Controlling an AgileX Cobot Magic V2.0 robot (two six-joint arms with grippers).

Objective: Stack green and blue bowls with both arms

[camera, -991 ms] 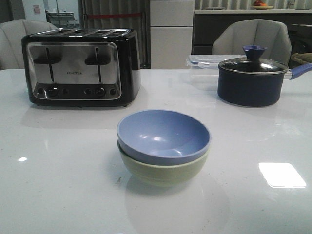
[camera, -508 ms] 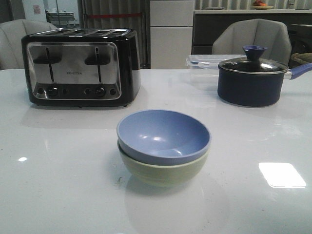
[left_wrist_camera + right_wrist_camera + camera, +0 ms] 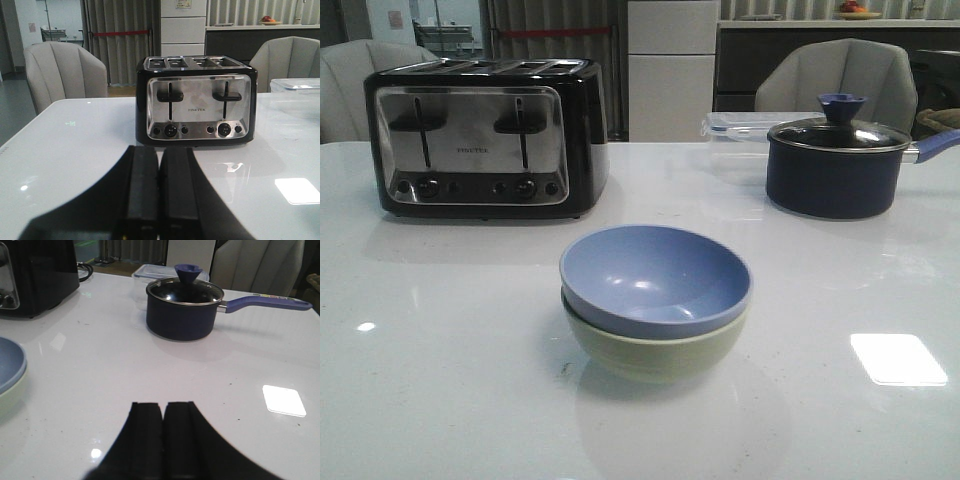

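Note:
The periwinkle blue bowl (image 3: pixel 655 278) sits nested inside the pale green bowl (image 3: pixel 655 352) at the middle of the white table, a little tilted. Both also show at the edge of the right wrist view, the blue bowl (image 3: pixel 9 364) over the green bowl (image 3: pixel 11 399). Neither arm shows in the front view. My left gripper (image 3: pixel 160 152) is shut and empty, above the table, facing the toaster. My right gripper (image 3: pixel 163 405) is shut and empty, above bare table to the right of the bowls.
A black and chrome toaster (image 3: pixel 485 135) stands at the back left. A dark navy pot with glass lid (image 3: pixel 837 160) stands at the back right, its blue handle pointing right, with a clear plastic container (image 3: pixel 740 125) behind it. Chairs stand beyond the table.

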